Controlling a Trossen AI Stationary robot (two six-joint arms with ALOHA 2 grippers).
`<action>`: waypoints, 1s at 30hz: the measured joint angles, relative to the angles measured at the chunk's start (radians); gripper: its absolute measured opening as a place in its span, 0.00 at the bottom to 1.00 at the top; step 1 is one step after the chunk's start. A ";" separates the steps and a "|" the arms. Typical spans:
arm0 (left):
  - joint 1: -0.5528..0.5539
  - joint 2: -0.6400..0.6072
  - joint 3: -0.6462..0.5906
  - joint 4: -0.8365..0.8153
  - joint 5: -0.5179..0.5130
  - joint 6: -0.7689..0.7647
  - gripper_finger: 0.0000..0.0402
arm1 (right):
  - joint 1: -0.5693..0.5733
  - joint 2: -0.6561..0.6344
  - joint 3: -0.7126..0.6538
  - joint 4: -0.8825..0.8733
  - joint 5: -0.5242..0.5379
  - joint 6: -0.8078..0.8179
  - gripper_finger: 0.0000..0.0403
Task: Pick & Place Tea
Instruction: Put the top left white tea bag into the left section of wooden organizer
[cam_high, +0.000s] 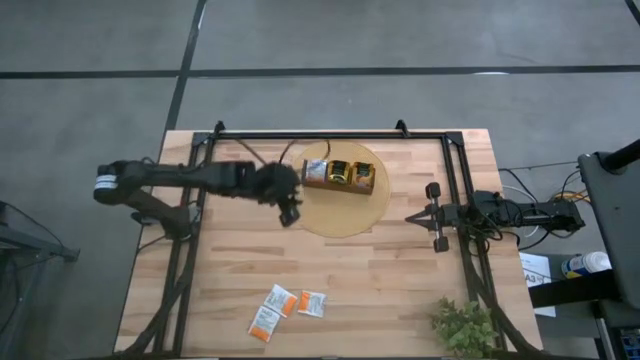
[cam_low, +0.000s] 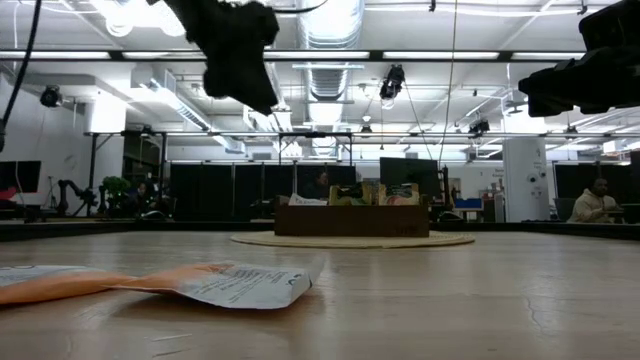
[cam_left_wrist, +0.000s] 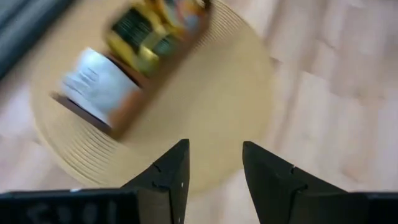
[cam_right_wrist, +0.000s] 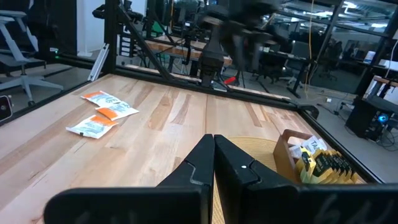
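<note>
Blurred tray (cam_left_wrist: 124, 68), contents indistinct; left gripper (cam_left_wrist: 214, 165) apparently empty above mat (cam_left_wrist: 205, 106).

Wood table (cam_high: 400, 270) – mat (cam_high: 345, 215), tea pkts (cam_high: 285, 305), plant (cam_high: 463, 325)

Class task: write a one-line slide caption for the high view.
Left hand open, empty, at the round mat's edge beside the tea tray; three packets lie near the table's front.

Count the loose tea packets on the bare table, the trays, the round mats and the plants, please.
Loose white-and-orange tea packets: 3
Wooden tray: 1
Round mat: 1
Plant: 1
Total: 6
</note>
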 joint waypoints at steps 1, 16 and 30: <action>-0.032 -0.005 0.000 -0.016 -0.001 -0.039 0.35 | 0.000 0.000 0.000 0.000 0.000 0.000 0.02; -0.518 -0.008 -0.018 -0.078 -0.011 -0.339 0.35 | 0.000 0.000 0.000 0.000 0.000 0.000 0.02; -0.959 -0.004 -0.150 0.045 -0.054 -0.579 0.35 | 0.000 0.000 0.000 0.000 0.000 0.000 0.02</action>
